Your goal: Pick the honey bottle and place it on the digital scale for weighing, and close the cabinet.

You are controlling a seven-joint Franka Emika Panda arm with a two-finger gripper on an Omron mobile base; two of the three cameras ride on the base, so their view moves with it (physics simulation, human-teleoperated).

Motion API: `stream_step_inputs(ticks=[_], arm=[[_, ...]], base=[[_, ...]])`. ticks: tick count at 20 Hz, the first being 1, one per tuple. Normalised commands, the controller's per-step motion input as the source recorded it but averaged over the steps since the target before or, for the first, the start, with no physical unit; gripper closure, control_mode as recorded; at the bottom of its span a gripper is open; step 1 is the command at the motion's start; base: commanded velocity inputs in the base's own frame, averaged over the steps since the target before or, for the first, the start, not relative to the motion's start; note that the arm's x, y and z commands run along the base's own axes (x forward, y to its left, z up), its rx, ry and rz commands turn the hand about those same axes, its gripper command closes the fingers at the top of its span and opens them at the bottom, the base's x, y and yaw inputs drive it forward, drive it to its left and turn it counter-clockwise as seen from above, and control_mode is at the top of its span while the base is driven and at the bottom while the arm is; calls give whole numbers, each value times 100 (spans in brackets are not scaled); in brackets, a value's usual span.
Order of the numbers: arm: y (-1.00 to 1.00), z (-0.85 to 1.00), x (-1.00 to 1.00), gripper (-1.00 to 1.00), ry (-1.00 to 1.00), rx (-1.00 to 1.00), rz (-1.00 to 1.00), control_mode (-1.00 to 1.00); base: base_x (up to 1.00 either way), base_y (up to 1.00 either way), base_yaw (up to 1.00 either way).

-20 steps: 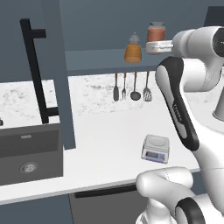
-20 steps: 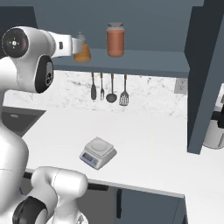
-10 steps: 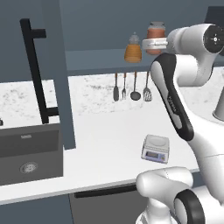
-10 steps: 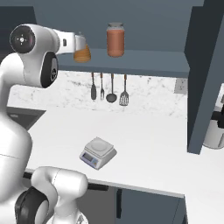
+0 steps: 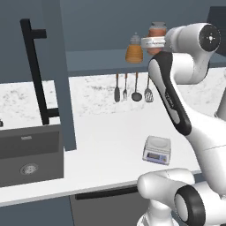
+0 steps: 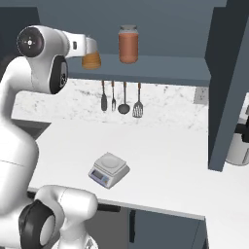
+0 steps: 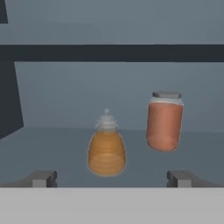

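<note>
Honey bottle point(image 7: 106, 148) stands upright on the cabinet's point(image 5: 53, 88) inner shelf point(image 6: 160, 65), straight ahead of the tool point(image 7: 112, 178) and centred between its two fingertips point(image 7: 43, 178), not yet touched. To its right, a little farther back, stands a reddish jar point(image 7: 164, 121) with a grey lid. Tool jaws are spread wide and hold nothing. Digital scale point(image 5: 157, 149) sits on the white desk point(image 5: 110, 132) below, well apart. Cabinet door stands open.
</note>
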Motion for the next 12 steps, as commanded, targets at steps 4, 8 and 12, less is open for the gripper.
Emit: stream_step_inputs(ticks=[4, 8, 12], arm=[[1, 3, 35, -100, 0, 0, 0, -100], [2, 9, 40, -100, 0, 0, 0, -100], [11, 4, 52, -100, -5, 0, 0, -100]], base=[[0, 0, 0], [0, 0, 0], [0, 0, 0]])
